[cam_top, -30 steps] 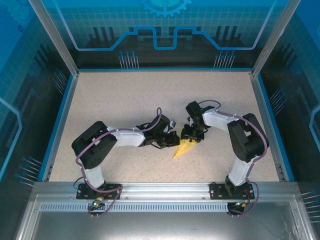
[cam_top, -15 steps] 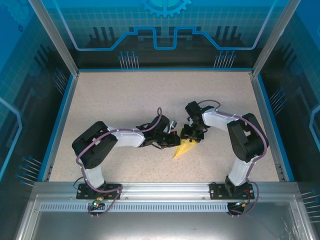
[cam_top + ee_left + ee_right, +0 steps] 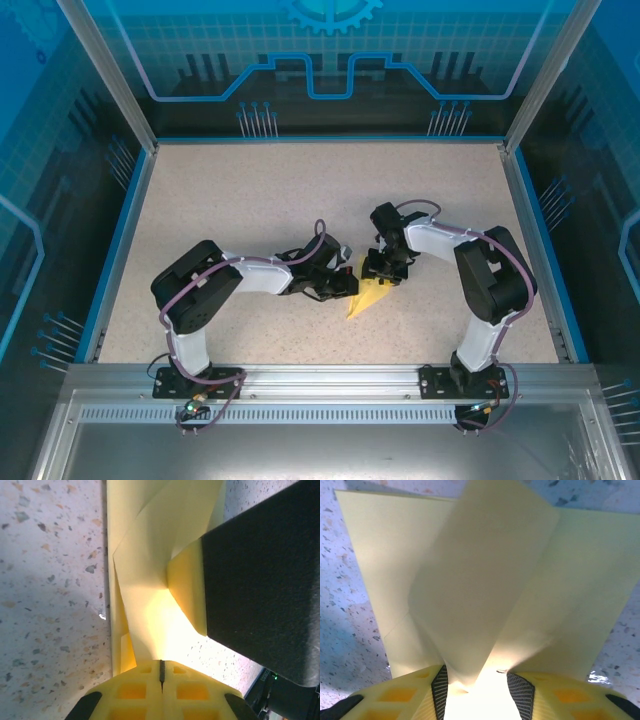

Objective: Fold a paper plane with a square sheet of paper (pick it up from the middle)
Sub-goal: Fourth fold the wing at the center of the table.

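The paper plane [image 3: 366,298] lies on the speckled table [image 3: 250,200], a little right of centre and nearer the front edge than the back, between the two arms. From above it is a narrow yellow wedge. Its long axis runs on a diagonal, with the sharp tip pointing toward the near-left and the broad end pointing away toward the far-right, where both claws meet it. The left gripper [image 3: 345,284] comes in from the left at that broad end. In the left wrist view its yellow fingertips [image 3: 135,690] are pressed together on the paper, whose folded layers fan out from them along the table. The right gripper [image 3: 385,272] sits just beside it at the far-right of the plane. In the right wrist view its jaws stand apart, and a raised flap [image 3: 480,580] comes up out of the gap between them, above flat layers spread to either side. The pads do not squeeze that flap.
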You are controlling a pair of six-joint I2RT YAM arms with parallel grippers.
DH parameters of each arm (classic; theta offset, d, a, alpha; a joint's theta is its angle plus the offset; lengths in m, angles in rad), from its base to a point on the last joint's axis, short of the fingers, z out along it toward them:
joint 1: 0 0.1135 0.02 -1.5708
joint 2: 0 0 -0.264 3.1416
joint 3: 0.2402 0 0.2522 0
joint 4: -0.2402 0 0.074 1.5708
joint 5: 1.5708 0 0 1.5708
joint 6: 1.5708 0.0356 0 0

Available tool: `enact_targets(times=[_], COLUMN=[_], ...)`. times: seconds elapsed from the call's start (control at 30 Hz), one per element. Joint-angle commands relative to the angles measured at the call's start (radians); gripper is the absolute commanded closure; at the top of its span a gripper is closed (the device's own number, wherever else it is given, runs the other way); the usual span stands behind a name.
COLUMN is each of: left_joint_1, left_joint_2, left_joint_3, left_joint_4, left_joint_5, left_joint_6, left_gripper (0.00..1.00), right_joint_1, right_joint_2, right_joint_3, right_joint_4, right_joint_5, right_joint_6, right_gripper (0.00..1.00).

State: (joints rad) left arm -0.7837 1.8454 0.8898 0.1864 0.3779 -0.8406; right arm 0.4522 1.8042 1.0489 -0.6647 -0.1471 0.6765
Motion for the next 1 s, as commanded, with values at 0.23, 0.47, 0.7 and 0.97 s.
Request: enact_targets(times=[0.23, 0.47, 0.7, 0.97], left_joint_1=[-0.006, -0.006, -0.006, -0.006], left_joint_2=[0.031, 0.034, 0.038, 0.049], left_joint_3=[0.037, 0.039, 0.038, 0.038], left_joint_4=[-0.056, -0.071, -0.081, -0.099], left_joint_5=[-0.03, -0.043, -0.05, -0.047], left_joint_6=[-0.009, -0.007, -0.006, -0.003], left_gripper=[0.99, 1.0, 1.0, 1.0], right_joint_1=[0.02, 0.019, 0.02, 0.02], right_joint_2=[0.128, 0.139, 0.148, 0.143], right_joint_3=[-0.064, -0.061, -0.062, -0.063], right_joint_4=[-0.003, -0.003, -0.004, -0.006], right_joint_5=[0.126, 0.129, 0.13, 0.129], right_joint_6=[0.009, 0.008, 0.012, 0.017], right_gripper=[0.58, 0.58, 0.58, 0.59])
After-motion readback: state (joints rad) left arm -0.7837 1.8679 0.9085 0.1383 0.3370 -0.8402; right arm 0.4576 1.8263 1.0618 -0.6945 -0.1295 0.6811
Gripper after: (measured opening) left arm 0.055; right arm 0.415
